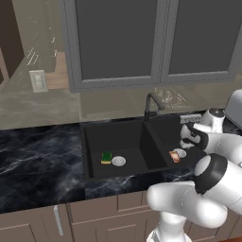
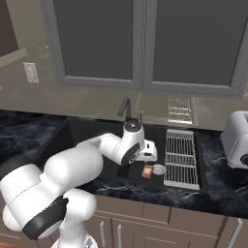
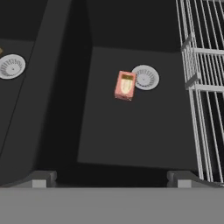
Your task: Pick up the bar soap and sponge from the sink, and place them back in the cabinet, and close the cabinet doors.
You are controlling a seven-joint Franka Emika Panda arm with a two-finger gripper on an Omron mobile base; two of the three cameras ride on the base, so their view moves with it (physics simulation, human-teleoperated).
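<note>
The black double-basin sink [image 1: 90, 142] is set into the dark marble counter. In its left basin the green-and-yellow sponge [image 1: 107, 157] lies beside a silver drain [image 1: 118, 161]. The orange-pink bar soap [image 1: 175, 157] [image 3: 125, 85] rests flat on the right basin's floor, touching that basin's drain [image 3: 145, 77]. My gripper [image 3: 111, 179] [image 2: 147, 159] hangs above the right basin, pointing down, a little short of the soap. It is open wide with nothing between its fingertips [image 3: 41, 179]. A dark brown wooden surface [image 1: 8, 38] shows at the upper left edge; I cannot tell whether it is a cabinet door.
A dark faucet [image 1: 151, 104] stands behind the divider between the basins. A wire dish rack [image 2: 181, 157] lies in the right side of the sink, with a toaster [image 2: 237, 138] beyond it. Grey-framed dark cabinet doors [image 1: 142, 38] fill the wall above.
</note>
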